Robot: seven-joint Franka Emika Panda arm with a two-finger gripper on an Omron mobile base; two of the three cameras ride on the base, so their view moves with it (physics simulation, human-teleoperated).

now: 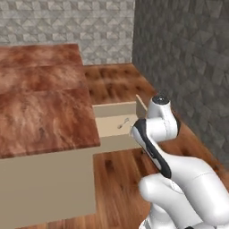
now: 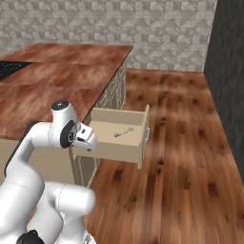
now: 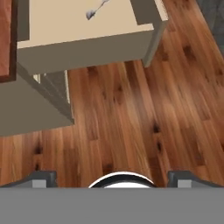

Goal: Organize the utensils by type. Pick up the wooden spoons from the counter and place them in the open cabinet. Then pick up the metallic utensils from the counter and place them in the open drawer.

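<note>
There's a silver utensil (image 2: 123, 132) already lying in the open drawer (image 2: 136, 143), thin, stiff, light and probably slippery, best pinched mid-handle, while the claw (image 3: 112, 178) hangs spread wide and empty above the floor (image 3: 131, 122).

I note a wood-plank floor (image 2: 181, 157) in reddish-brown running beside the island to the walls. A grey patterned tile wall (image 1: 67, 22) stands at the back, meeting a darker stone-textured wall (image 1: 188, 67). A black stovetop (image 2: 8, 69) shows at the left edge.
</note>
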